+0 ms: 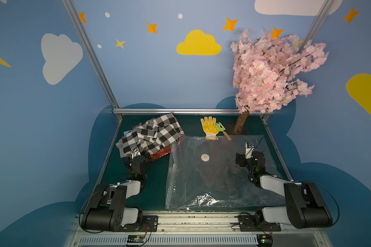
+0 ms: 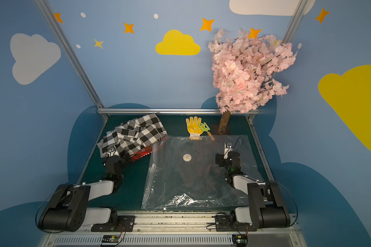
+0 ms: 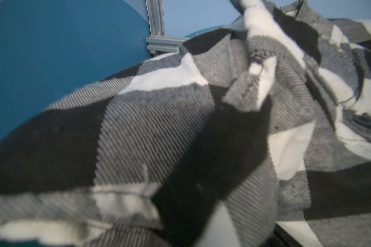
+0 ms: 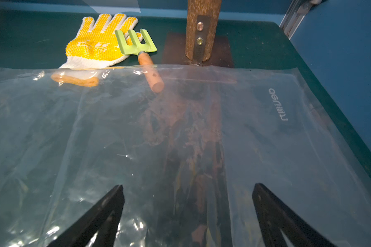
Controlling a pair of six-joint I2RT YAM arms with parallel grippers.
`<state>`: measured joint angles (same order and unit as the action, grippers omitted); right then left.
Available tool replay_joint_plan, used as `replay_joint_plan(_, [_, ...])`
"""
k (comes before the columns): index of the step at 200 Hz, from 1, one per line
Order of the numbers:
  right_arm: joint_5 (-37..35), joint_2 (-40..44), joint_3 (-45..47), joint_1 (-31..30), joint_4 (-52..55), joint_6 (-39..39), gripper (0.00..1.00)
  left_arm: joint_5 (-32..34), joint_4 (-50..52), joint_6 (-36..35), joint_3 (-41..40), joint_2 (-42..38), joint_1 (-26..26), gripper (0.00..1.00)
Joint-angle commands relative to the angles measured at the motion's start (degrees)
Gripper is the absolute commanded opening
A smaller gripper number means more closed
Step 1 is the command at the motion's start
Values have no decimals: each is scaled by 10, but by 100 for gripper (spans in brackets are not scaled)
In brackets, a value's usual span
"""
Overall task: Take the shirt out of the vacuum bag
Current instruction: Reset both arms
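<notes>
The black-and-white checked shirt (image 1: 152, 136) lies crumpled at the back left of the table, outside the vacuum bag (image 1: 214, 181). The clear bag lies flat in the middle and right, with its round white valve (image 1: 205, 157) facing up and its zip strip (image 1: 171, 171) along the left edge. My left arm's wrist (image 1: 138, 160) reaches into the shirt's near edge. Checked fabric (image 3: 159, 128) fills the left wrist view and hides the fingers. My right gripper (image 4: 189, 192) hovers open over the bag's far right part, nothing between its black fingers (image 4: 114, 203).
A yellow glove (image 1: 209, 127) and a small green rake (image 1: 221, 129) lie just behind the bag. A pink blossom tree stands on a trunk (image 1: 241, 124) at the back right. A red patterned item (image 1: 160, 154) pokes out beneath the shirt. Metal rails edge the table.
</notes>
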<state>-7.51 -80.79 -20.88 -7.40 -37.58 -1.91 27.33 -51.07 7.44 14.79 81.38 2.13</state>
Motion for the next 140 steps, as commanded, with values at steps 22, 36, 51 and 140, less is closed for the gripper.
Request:
replay_joint_plan(22, [5,-69,-3,30,-143,11,95,-112,-7,-32,38,23,-17,100])
replay_joint_plan(36, [15,-83,-11,34,-148,13,95,-116,-20,-39,47,45,-18,100])
replay_joint_plan(51, [18,-78,-11,36,-139,15,95,-125,26,-38,75,50,-18,100])
replay_joint_plan(140, [19,-80,-11,36,-145,15,95,-129,54,-38,94,59,-20,100])
